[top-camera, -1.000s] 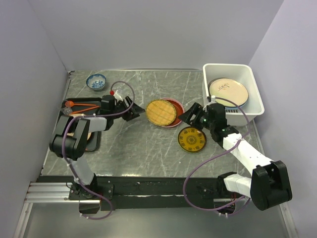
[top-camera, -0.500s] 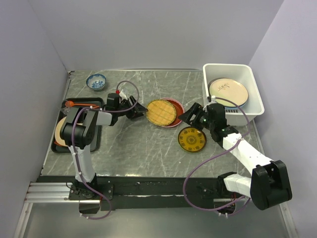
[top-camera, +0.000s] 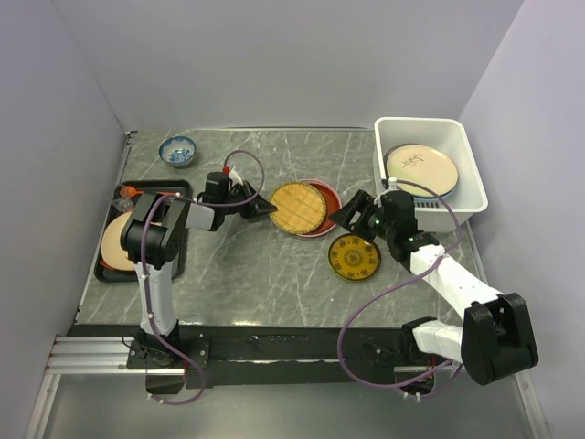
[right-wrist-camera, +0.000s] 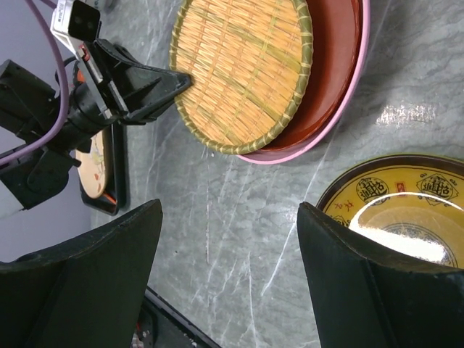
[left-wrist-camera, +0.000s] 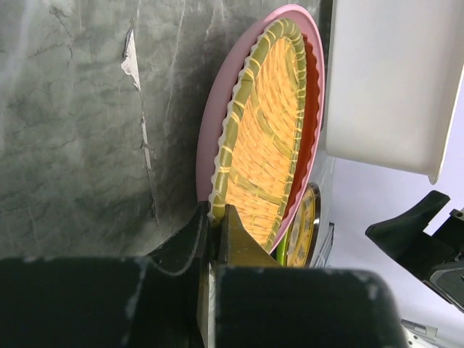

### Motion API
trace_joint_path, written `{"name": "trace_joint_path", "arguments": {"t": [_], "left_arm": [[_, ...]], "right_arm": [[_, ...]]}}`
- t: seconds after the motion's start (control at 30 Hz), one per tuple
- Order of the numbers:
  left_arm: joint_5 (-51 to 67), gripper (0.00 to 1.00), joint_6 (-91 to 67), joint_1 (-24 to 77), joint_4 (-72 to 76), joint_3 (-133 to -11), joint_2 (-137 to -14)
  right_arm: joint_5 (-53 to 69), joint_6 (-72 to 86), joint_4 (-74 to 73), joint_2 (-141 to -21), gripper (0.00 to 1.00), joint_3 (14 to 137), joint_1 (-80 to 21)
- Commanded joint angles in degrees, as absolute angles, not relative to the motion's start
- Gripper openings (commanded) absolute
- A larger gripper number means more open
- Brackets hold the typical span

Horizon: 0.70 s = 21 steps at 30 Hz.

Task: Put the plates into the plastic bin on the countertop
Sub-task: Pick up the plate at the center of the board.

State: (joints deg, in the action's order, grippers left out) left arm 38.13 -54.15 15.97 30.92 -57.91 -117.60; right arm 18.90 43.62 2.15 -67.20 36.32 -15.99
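A yellow woven-look plate (top-camera: pixel 298 207) lies tilted on a red-orange plate (right-wrist-camera: pixel 330 72), which rests in a pink plate (left-wrist-camera: pixel 217 109) at the middle of the countertop (top-camera: pixel 247 265). My left gripper (top-camera: pixel 269 210) is shut on the woven plate's left rim (left-wrist-camera: pixel 268 138). Just right of the stack, my right gripper (top-camera: pixel 345 217) hangs open over bare countertop, nothing between its fingers (right-wrist-camera: pixel 109 254). A small yellow-patterned plate (top-camera: pixel 354 257) lies beside it. The white plastic bin (top-camera: pixel 419 123) at the back right holds a cream plate with a leaf sprig (top-camera: pixel 421 168).
A flat black tray (top-camera: pixel 179 259) at the left edge carries another plate (top-camera: pixel 117 240) and an orange-red item. A small blue-and-white bowl (top-camera: pixel 177 150) stands at the back left. Grey walls close in on three sides.
My left gripper reached right to the woven plate's rim and closed on it. The right arm has not moved.
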Motion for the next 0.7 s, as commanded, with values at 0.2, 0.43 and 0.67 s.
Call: {"name": "trace_joint_path", "arguments": {"t": [0.2,0.43,0.67], "left_arm": [[38.32,0.01,-52.73,16.17,32.17,-58.1,-113.38],[39.11,0.01,-53.08,16.17,33.05,-56.78,-110.74],[39.02,0.01,-52.82,15.91,32.61,-55.55,-107.14]], "right_arm": [[18.72,43.15,4.13,-67.5,0.82,37.35,-16.35],[18.9,43.33,4.66,-67.5,0.82,36.91,-16.43],[19.42,43.77,5.27,-67.76,0.82,36.56,-16.44]]}}
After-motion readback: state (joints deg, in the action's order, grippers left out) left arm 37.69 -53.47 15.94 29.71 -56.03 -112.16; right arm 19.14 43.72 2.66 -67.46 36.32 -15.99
